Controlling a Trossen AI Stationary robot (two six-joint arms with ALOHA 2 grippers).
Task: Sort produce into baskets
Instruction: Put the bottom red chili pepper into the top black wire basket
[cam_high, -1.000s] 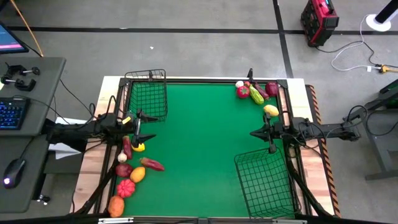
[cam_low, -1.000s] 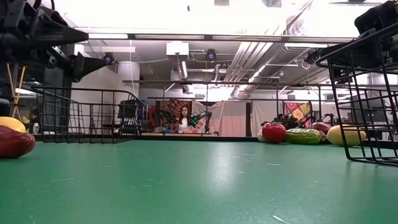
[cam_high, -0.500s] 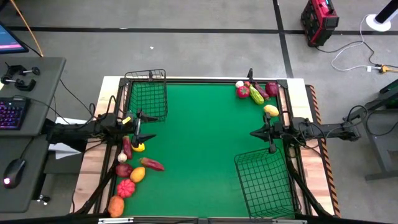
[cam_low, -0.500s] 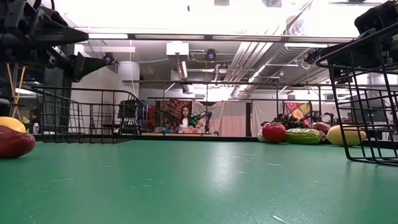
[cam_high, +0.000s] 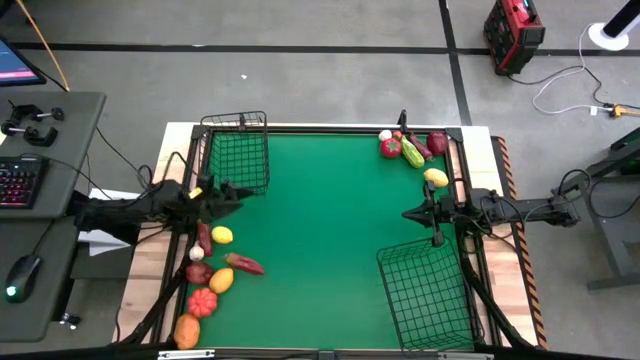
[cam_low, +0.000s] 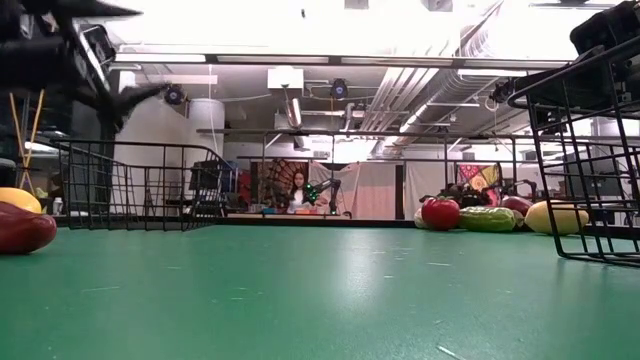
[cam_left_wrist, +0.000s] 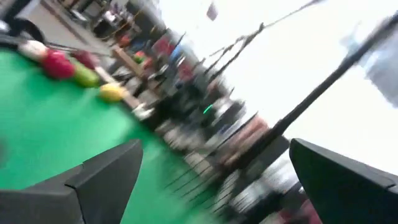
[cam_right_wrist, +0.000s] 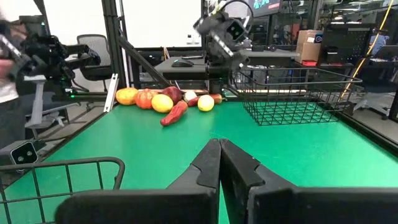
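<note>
Two groups of produce lie on the green table. Several pieces (cam_high: 210, 270), yellow, orange, red, dark red and white, are at the near left. A red, a green, a dark red and a yellow piece (cam_high: 412, 152) sit at the far right. The smaller basket (cam_high: 238, 155) stands at the far left and the larger basket (cam_high: 425, 290) at the near right. My left gripper (cam_high: 232, 195) hovers open and rolled over at the left edge, above the table, between the small basket and the left produce. My right gripper (cam_high: 413, 213) is shut at the right edge, beside the larger basket's far rim.
The table's black frame (cam_high: 330, 128) runs along its edges. A desk with a keyboard (cam_high: 20, 180) stands beyond the left edge. A wide stretch of green mat (cam_high: 330, 220) lies between the two arms. A person (cam_low: 297, 190) sits far off in the room behind.
My left gripper has rolled about its own pointing line and tipped its fingers a little upward, staying open and over the same spot. The yellow piece below it now shows whole from above. Produce and baskets have not moved.
</note>
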